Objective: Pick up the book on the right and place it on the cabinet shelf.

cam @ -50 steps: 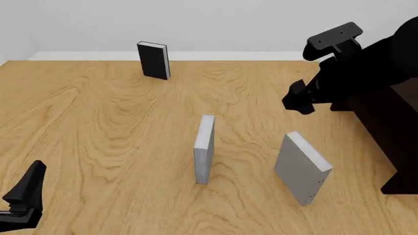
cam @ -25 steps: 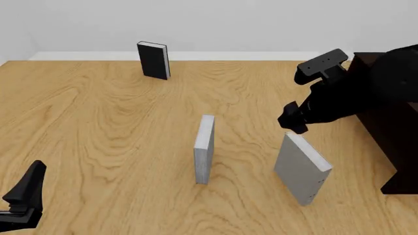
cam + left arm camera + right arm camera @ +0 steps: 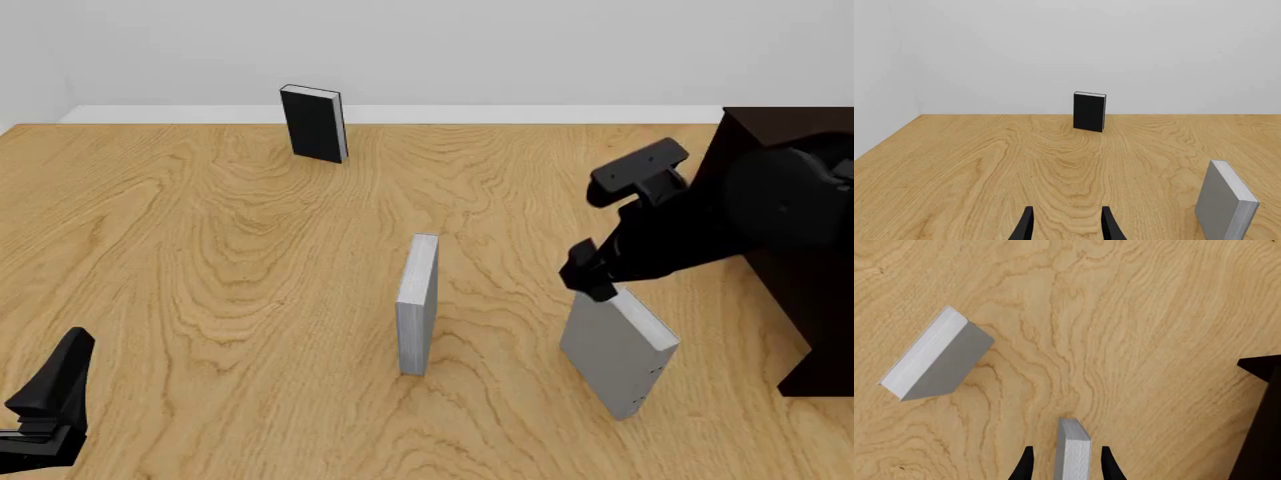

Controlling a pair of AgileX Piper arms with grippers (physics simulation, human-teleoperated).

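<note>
Grey and upright, the book (image 3: 611, 345) stands at the table's four o'clock in the front view, the right gripper (image 3: 589, 276) at its top edge, the cabinet (image 3: 801, 300) toward three. From the right wrist, its parted fingers (image 3: 1025, 465) straddle that edge; closing off-centre could topple it. The left gripper (image 3: 1066, 224) idles, spread.

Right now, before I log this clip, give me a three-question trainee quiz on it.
1. True or false: the right gripper has its fingers either side of the book.
2. Which stands farthest from the arms: A the black book, B the slimmer grey book, C the cabinet?
3. Fill in: the left gripper holds ____.

Key: 1 true, with gaps still showing at both fingers; 2 A; 3 nothing.
</note>
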